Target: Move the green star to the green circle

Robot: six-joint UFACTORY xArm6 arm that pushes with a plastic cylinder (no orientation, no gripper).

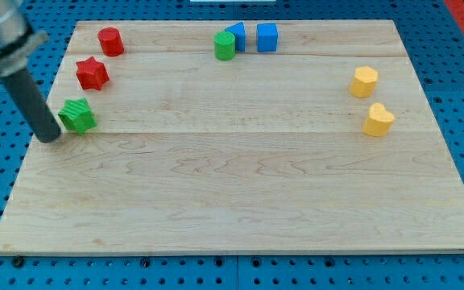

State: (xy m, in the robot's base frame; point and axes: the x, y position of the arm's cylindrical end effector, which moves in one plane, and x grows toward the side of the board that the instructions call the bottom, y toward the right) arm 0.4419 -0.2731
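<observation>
Green star [77, 115] lies at the tabletop's [240, 185] left edge with my tip [49, 137] touching its lower-left side, no pincer fitted, while the green circle [225, 46] stands well off toward the view's upper right.

Straight dark grey rod, smooth and cylindrical, wider pale grey metallic collar at its upper end, my tip [49, 137] blunt and black

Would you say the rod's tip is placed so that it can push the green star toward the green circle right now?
Probably yes: my tip sits just left of the green star, and bare board lies between it and the green circle; the red star sits close above the path.
</observation>
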